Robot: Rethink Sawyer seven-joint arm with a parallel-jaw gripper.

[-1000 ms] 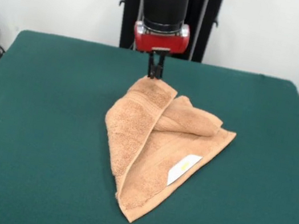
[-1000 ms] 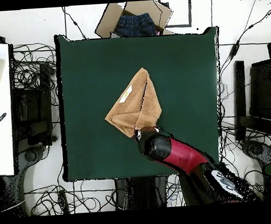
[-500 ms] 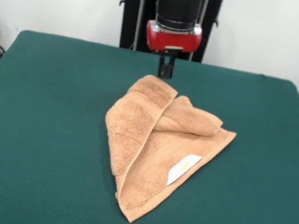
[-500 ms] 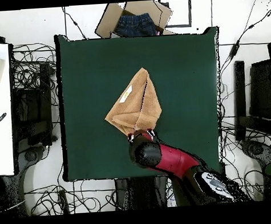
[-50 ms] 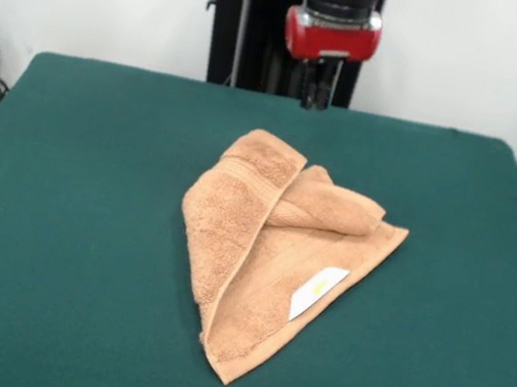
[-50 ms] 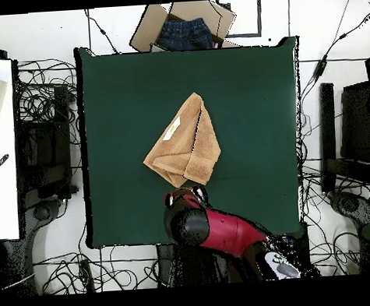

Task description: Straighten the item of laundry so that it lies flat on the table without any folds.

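The item of laundry (image 5: 269,246) is a tan terry towel lying crumpled in the middle of the green table (image 5: 73,221). It is folded over itself into a rough triangle, with its white label (image 5: 318,292) facing up near the right edge. In the overhead view the towel (image 6: 185,143) sits at the centre of the table (image 6: 114,93). My gripper (image 5: 316,92) hangs above the table's far edge, behind the towel and clear of it. It is nearly closed with nothing between its fingers. From above, the gripper (image 6: 185,200) sits just below the towel's lower corner.
A cardboard box (image 6: 184,25) holding dark blue jeans stands beyond the table's top edge in the overhead view. Cables (image 6: 49,105) and black stands surround the table, and a white surface (image 6: 0,147) lies at the left.
The gripper has risen from the towel's far corner and drawn back toward the table's far edge, shifting right in the front view. The towel has kept its shape.
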